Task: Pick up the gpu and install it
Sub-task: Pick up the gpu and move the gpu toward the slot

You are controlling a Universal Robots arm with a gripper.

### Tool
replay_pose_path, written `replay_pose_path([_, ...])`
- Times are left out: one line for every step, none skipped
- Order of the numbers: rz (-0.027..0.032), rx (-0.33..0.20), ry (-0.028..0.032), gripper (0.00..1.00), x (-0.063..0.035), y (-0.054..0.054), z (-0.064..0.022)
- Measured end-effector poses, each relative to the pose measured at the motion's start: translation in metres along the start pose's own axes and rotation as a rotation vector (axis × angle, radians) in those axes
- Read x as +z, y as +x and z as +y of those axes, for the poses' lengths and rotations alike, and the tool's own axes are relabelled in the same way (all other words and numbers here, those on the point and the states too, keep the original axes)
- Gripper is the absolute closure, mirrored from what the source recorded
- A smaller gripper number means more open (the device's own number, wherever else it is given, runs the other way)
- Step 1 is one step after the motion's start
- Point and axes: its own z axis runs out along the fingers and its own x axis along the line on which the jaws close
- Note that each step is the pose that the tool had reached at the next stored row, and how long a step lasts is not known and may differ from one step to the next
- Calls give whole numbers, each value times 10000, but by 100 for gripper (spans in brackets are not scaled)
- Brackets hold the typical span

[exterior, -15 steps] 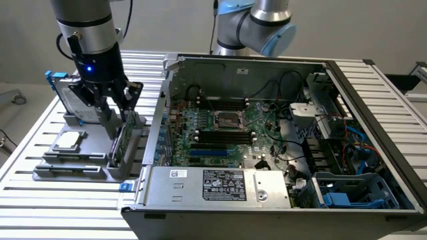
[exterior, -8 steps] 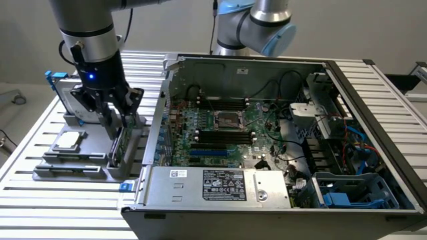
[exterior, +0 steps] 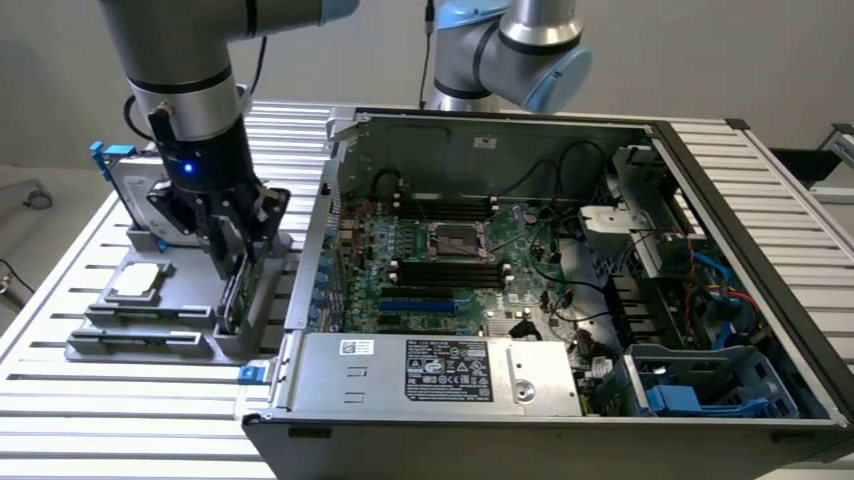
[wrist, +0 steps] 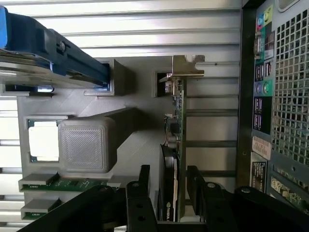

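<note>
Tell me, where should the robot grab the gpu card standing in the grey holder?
Probably by its two flat faces at the black shroud end, coming straight down from above. The gpu stands on its thin edge in the grey holder, so its upper part is free, away from the silver bracket. The open gripper straddles it there.

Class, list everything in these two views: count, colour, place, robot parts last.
table: one, silver slats, under everything.
computer case: one, black, open, on the table.
motherboard: one, green, inside the case.
holder: one, grey, at the exterior view's left of the case.
gpu: one, green board, black shroud, upright in the holder.
hard drive: one, silver, blue frame, upright in the holder.
processor: one, silver, flat in the holder.
robot arm: two, grey, blue joints, one above the holder, one behind the case.
gripper: one, black, open, astride the gpu.
</note>
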Motion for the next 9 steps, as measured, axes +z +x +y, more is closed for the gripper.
replay_pose_path([-1, 0, -1, 56, 18, -1, 0])
replay_pose_path([0, 0, 0, 56, 36, -2, 0])
replay_pose_path([1, 0, 0, 56, 54, -3, 0])
replay_pose_path([1, 0, 1, 56, 72, -4, 1])
replay_pose_path([0, 0, -1, 56, 91, -5, 1])
replay_pose_path([-1, 0, 0, 56, 109, -6, 1])
replay_pose_path([-7, 0, -1, 56, 127, -7, 1])
replay_pose_path([-10, 1, -1, 56, 141, -7, 1])
replay_pose_path([-11, 3, -1, 56, 148, -8, 1])
